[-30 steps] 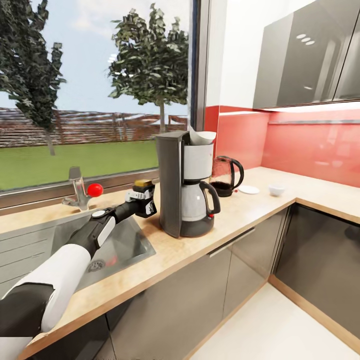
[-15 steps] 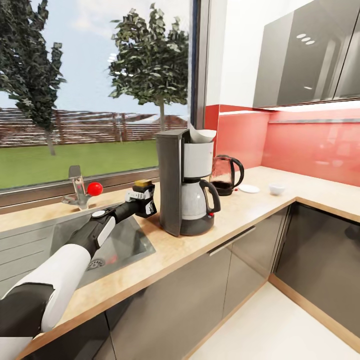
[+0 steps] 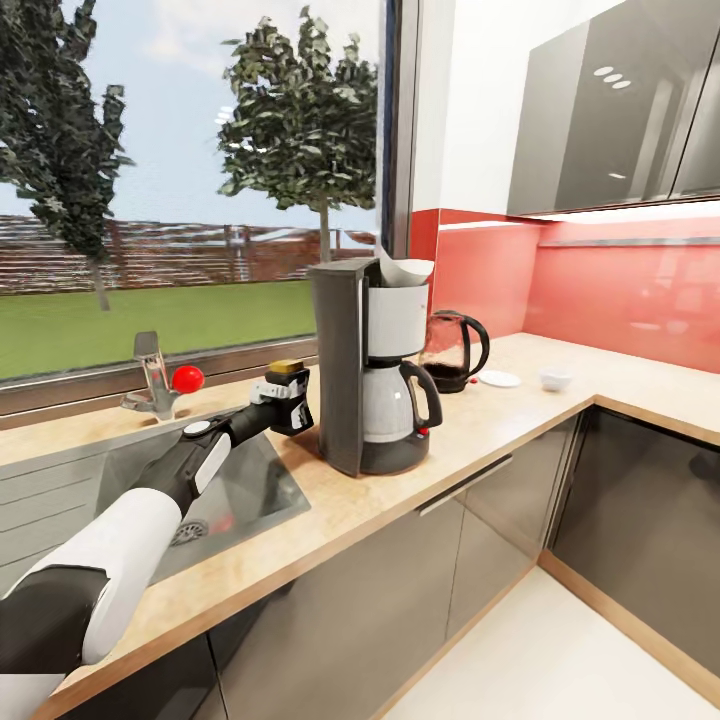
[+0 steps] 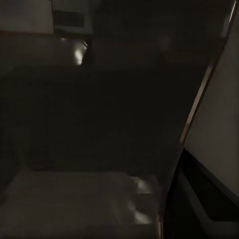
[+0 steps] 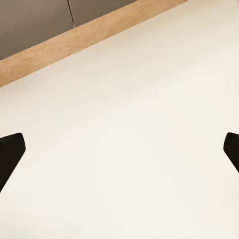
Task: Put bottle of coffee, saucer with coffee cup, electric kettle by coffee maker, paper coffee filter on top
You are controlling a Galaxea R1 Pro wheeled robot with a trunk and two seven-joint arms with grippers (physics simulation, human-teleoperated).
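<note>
The right pincer [image 5: 119, 154] is held wide open over pale floor [image 5: 129, 129], nothing between its tips. The left pincer [image 3: 285, 402] is seen closed on the jar [image 3: 290, 392] over the bench [image 3: 330, 510], between the sink [image 3: 235, 490] and the coffee maker [image 3: 370, 365]; whether the jar is set down cannot be told. A filter [image 3: 402, 270] is seen atop the maker. Beyond, the kettle [image 3: 452, 350], saucer [image 3: 499, 379] and cup [image 3: 555, 379] are ranged apart.

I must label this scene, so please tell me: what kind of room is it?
A kitchen, rendered in simulation: a wood-grain countertop with a steel sink, a coffee maker and an electric kettle.
</note>
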